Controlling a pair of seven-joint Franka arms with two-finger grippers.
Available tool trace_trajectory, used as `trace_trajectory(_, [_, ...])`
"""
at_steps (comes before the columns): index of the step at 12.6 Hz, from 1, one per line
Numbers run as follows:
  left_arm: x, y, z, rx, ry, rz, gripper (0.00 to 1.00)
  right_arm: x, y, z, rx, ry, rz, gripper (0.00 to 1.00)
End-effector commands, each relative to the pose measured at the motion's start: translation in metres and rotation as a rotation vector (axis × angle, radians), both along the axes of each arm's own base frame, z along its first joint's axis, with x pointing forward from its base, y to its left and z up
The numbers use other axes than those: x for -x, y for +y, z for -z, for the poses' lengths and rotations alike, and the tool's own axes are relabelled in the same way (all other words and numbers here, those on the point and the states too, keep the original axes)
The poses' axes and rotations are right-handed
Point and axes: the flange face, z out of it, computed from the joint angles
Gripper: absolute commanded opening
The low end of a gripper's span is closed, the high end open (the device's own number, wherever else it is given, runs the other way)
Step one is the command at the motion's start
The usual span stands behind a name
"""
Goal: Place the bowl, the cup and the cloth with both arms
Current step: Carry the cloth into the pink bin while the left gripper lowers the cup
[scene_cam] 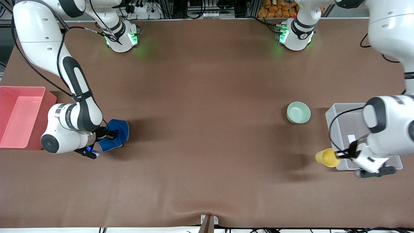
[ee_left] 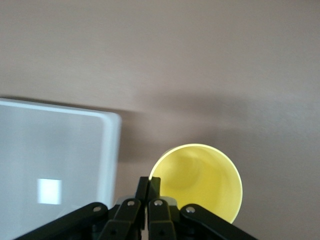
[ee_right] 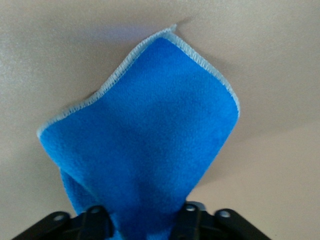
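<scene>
My left gripper (scene_cam: 340,154) is shut on the rim of the yellow cup (scene_cam: 327,157) and holds it in the air beside the clear bin (scene_cam: 333,114). The left wrist view shows the cup (ee_left: 202,180) pinched at its rim, with the bin's corner (ee_left: 107,150) beside it. The mint-green bowl (scene_cam: 298,112) sits on the table next to the bin. My right gripper (scene_cam: 111,134) is closing on the blue cloth (scene_cam: 117,134), which lies on the table beside the red bin (scene_cam: 22,116). The cloth (ee_right: 145,145) lies between the open jaws in the right wrist view.
The clear bin at the left arm's end holds a small white label (scene_cam: 351,138). The brown table cover (scene_cam: 207,129) spans the table between the two bins.
</scene>
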Motion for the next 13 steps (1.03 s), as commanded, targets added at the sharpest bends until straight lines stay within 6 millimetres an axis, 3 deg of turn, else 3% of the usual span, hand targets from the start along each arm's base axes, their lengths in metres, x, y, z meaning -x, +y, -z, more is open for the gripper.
trace_trajectory(1, [0.003, 0.045, -0.039, 0.005, -0.002, 0.018, 0.0, -0.002, -0.001, -0.004, -0.015, -0.008, 0.03, 0.0])
trace_trajectory(4, [0.008, 0.107, -0.043, -0.004, -0.019, 0.049, 0.0, -0.006, -0.003, -0.016, -0.013, -0.026, 0.033, 0.0])
trace_trajectory(5, [0.009, 0.12, -0.04, -0.012, -0.023, 0.079, 0.0, -0.007, -0.008, -0.026, -0.012, -0.039, 0.039, 0.0])
trace_trajectory(6, [0.009, 0.132, -0.024, -0.009, -0.012, 0.093, 0.0, -0.009, -0.012, -0.038, -0.012, -0.054, 0.044, 0.0])
trace_trajectory(10, [0.012, 0.145, 0.008, 0.0, 0.01, 0.094, 0.0, -0.011, -0.02, -0.08, -0.009, -0.099, 0.033, 0.0])
trace_trajectory(13, [0.011, 0.152, 0.019, 0.023, -0.024, 0.101, 0.0, -0.01, -0.038, -0.109, 0.017, -0.131, 0.012, 0.0])
